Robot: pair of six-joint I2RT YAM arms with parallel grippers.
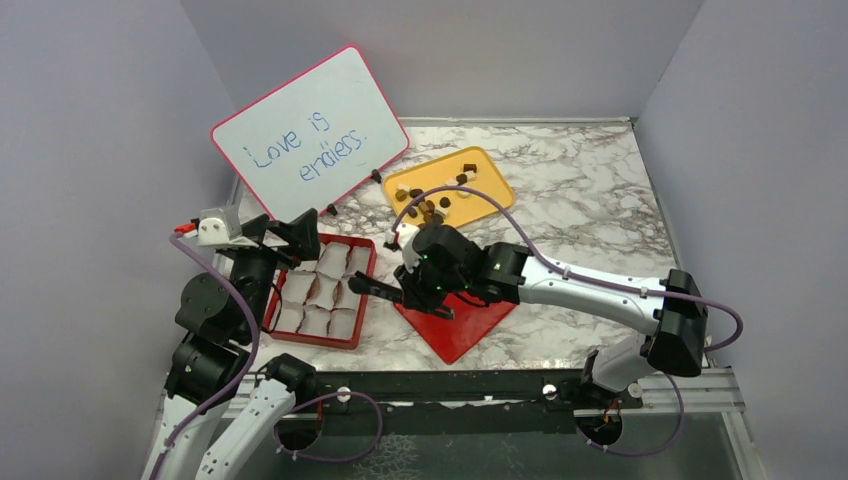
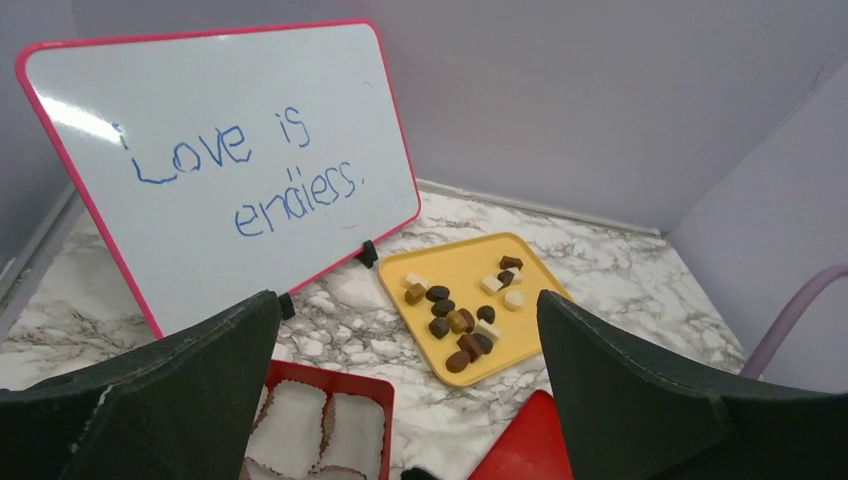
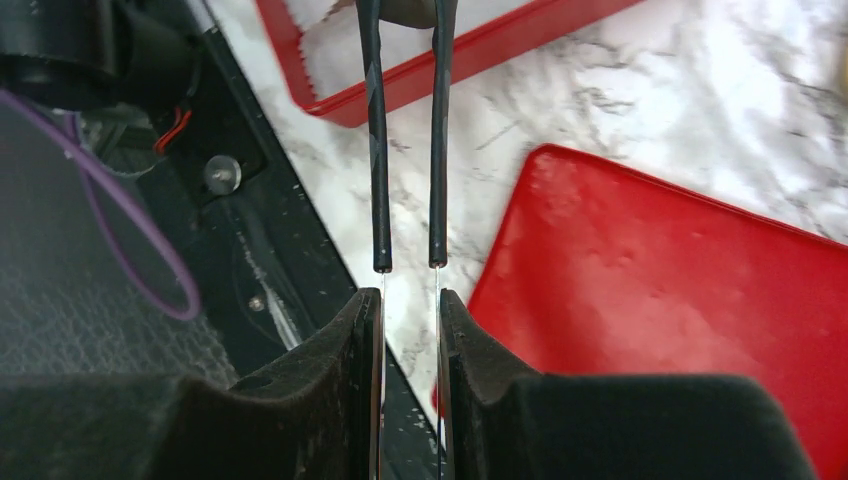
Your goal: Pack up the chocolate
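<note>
White-and-grey marble veining covered the one table, which was walled in by plain lilac panels. One whiteboard, a rounded rectangle with a pink rim, leaned at the far left with "Love is endless." written across it by hand in blue marker. One flat yellow tray with rounded corners lay just to the right of the board and held all the loose chocolate. There were some fifteen or sixteen small pieces, most of them dark brown ovals, a few tan, and about four blocky and cream-white. One shallow red box lay near the left arm. Eight crimped white paper cups showed inside it in rows of three, and its far-left corner was hidden. One smooth red lid lay flat beside the box, turned cornerwise. The left gripper hung over the box's far end with its two dark padded fingers spread wide and nothing between them. The right gripper was pressed together on one pair of thin black tongs, which reached out over the right rim of the box. Something brownish sat between the tips of the tongs, but the edge of the wrist view cut it off, so I could not tell what it was.
</note>
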